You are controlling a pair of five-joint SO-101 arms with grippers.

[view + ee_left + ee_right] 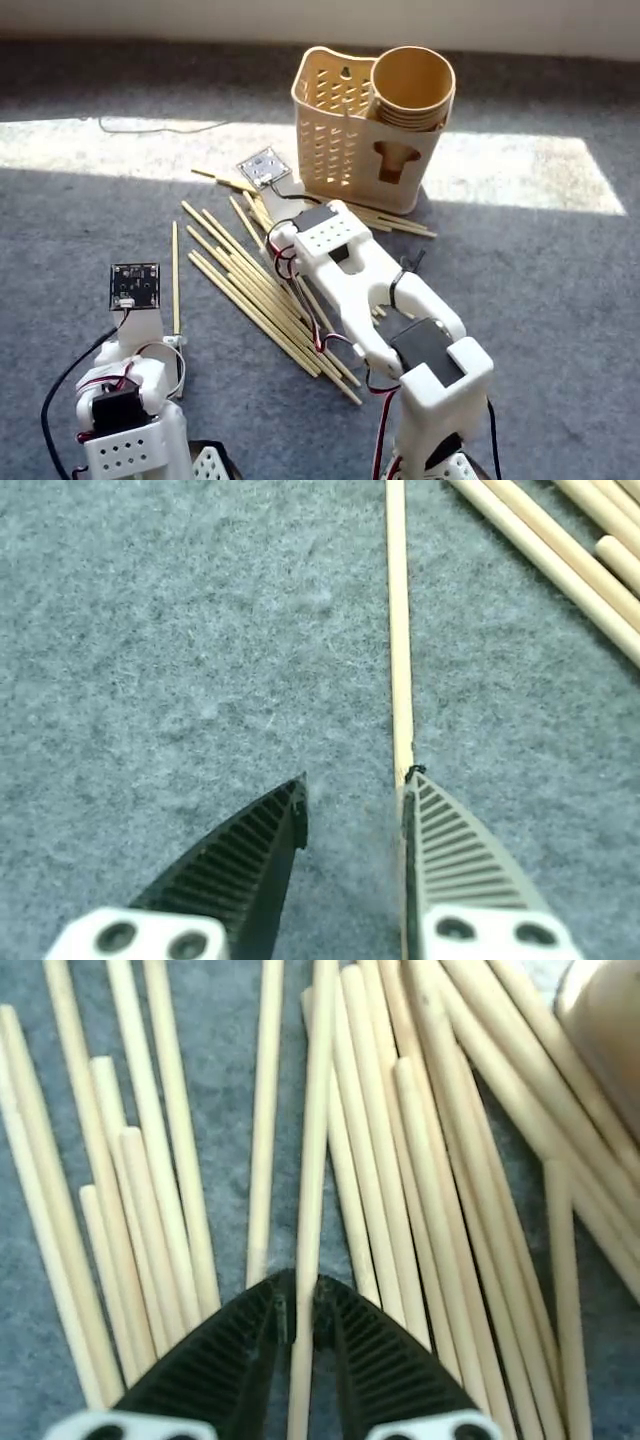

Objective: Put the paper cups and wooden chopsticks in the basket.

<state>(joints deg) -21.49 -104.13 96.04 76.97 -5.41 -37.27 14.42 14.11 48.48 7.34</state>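
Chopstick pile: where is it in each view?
High view: chopstick pile mid-frame on the grey carpet, before the basket.
Left wrist view: pile beyond the open left end effector, off to one side.
Right wrist view: pile spread beneath the right end effector, shut on one chopstick.
Shared landmark: grey carpet.

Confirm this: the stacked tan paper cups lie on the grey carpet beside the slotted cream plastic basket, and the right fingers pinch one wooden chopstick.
No: the high view shows the stacked tan paper cups standing inside the slotted cream plastic basket. The right fingers do pinch one wooden chopstick.
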